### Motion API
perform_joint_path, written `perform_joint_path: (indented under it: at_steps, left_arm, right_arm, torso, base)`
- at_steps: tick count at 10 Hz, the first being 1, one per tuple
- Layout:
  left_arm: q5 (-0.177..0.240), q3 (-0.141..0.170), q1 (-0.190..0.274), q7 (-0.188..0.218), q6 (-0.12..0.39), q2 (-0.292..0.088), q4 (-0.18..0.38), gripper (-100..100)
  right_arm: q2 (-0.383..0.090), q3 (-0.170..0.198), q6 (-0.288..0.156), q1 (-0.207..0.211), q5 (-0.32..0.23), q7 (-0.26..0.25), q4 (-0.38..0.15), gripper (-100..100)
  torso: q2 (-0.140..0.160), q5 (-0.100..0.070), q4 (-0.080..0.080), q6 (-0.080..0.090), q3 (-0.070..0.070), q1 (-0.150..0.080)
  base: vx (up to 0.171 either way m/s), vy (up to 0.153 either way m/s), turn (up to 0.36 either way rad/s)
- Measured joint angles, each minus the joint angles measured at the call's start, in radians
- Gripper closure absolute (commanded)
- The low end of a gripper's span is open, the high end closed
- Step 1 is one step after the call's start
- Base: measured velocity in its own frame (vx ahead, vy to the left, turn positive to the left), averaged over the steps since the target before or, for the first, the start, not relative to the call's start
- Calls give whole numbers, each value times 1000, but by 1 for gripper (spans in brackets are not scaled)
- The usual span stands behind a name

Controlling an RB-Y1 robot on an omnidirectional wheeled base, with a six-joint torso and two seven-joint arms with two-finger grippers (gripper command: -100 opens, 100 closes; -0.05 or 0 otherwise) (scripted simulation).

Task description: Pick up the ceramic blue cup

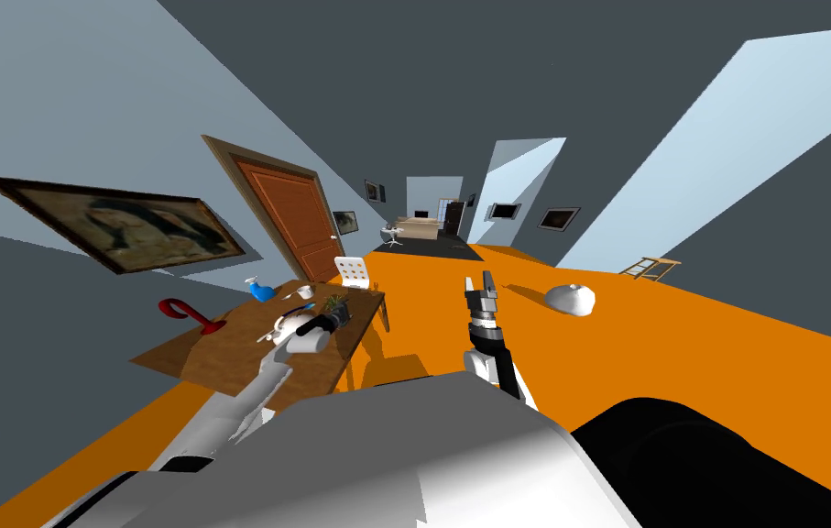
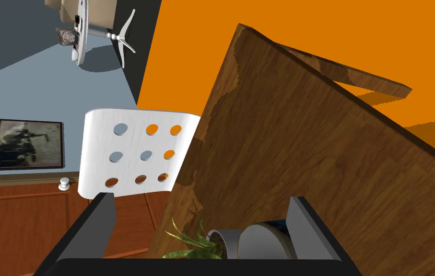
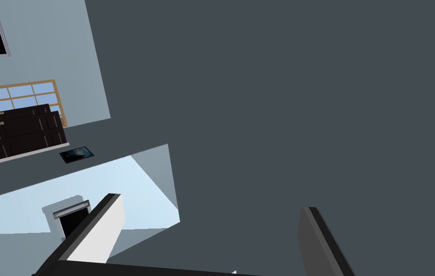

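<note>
so my left gripper (image 2: 202, 199) is spread wide over the wooden table (image 2: 307, 143), greyish blue-rimmed cup (image 2: 264, 239) sitting between its fingers right beside a little potted plant (image 2: 202, 242), while my right gripper (image 1: 481, 280) hangs above the orange floor (image 1: 679, 367), fingers apart too

Left gripper (image 2: 202, 197) above a brown wooden table (image 2: 307, 153), fingers spread apart.
Between the fingers, a small potted plant (image 2: 216, 239) sits beside a round grey object (image 2: 264, 242); a white chair back (image 2: 135, 148) with round holes stands beside the table.
</note>
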State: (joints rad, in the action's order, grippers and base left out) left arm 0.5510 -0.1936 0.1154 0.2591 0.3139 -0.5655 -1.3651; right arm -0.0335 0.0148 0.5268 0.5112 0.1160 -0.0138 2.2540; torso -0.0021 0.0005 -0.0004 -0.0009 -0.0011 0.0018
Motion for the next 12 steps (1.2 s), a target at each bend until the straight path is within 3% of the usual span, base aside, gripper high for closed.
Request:
perform_joint_path:
  at_steps: [2, 6, 8, 10, 12]
  left_arm:
    - [39, -26, 32, 5, 26, -23, 68, -100]
    - [78, -55, 68, 11, 66, -37, 167, -100]
    - [83, -60, 66, 24, 104, -46, 183, -100]
    - [115, -84, 85, 21, 120, -57, 242, -100]
    - [118, -94, 95, 31, 148, -57, 274, -100]
  right_arm:
    - [0, 0, 0, 0, 0, 0, 0, 0]
    - [0, 0, 0, 0, 0, 0, 0, 0]
    - [0, 0, 0, 0, 0, 0, 0, 0]
    - [0, 0, 0, 0, 0, 0, 0, 0]
    - [0, 0, 0, 0, 0, 0, 0, 0]
  torso:
    - [-1, 0, 0, 0, 0, 0]
    - [0, 0, 0, 0, 0, 0]
    - [-1, 0, 0, 0, 0, 0]
    - [-1, 0, 0, 0, -1, 0]
    - [-2, 0, 0, 0, -1, 0]
  base:
    - [31, 14, 3]
    - [29, 15, 10]
    - [33, 14, 12]
    - [61, 16, 22]
    - [42, 17, 7]
